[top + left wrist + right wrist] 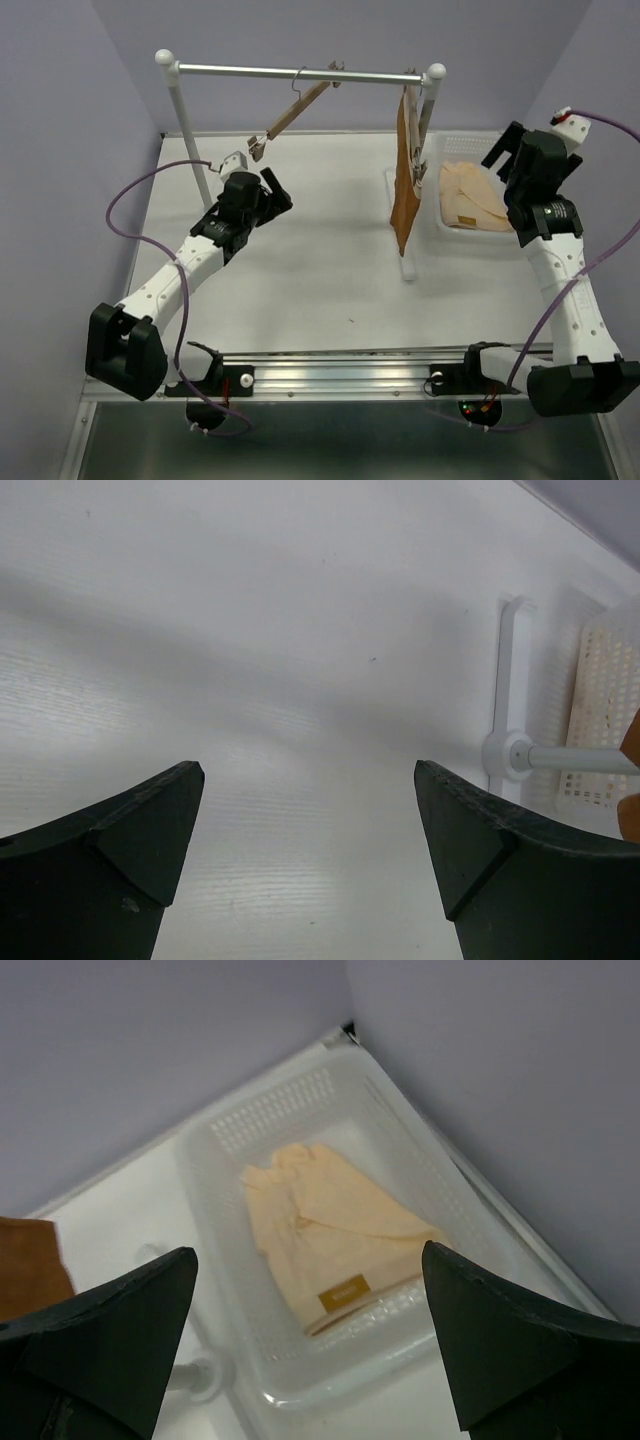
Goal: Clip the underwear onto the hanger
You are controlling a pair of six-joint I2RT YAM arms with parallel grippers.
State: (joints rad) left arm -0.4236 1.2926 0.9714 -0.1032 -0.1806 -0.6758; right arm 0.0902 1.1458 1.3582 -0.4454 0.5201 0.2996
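right end effector (pixel 310 1260), fingers apart and empty, hovers over the basket (pixel 265 1110). the underwear (pixel 404 195) hangs just to its left, long axis vertical, under the hanger (pixel 412 115). left end effector (pixel 310 770), also apart, sits farther away.

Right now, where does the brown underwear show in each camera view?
Top external: underwear hangs right of centre, under the rail's right end.
Left wrist: a brown sliver at the right edge.
Right wrist: lower left corner.
Shared landmark: the white basket, beside it in all three.
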